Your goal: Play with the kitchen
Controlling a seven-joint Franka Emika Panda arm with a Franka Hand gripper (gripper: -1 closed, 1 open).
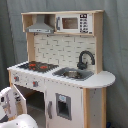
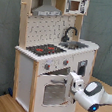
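Observation:
The kitchen [image 1: 65, 95] [image 2: 27, 68] is a tall white and light-wood toy, seen in both exterior views. It has a black-red hob [image 1: 35, 65] [image 2: 44, 49], a black tap [image 1: 85, 59] [image 2: 69, 33], a sink [image 1: 73, 74], a grey hood [image 1: 40, 26] and a small microwave [image 1: 73, 23]. Its windowed oven door [image 2: 53, 91] stands partly open, with a dark opening [image 1: 33, 100] behind it. My gripper [image 2: 73, 81] is at the door's upper free corner. My white arm [image 2: 94, 95] [image 1: 14, 119] reaches in low from the front.
The kitchen stands on a wooden floor [image 2: 0, 104] in front of a grey curtain [image 1: 117, 50]. A second cabinet door with a small window [image 1: 63, 106] is closed beside the oven.

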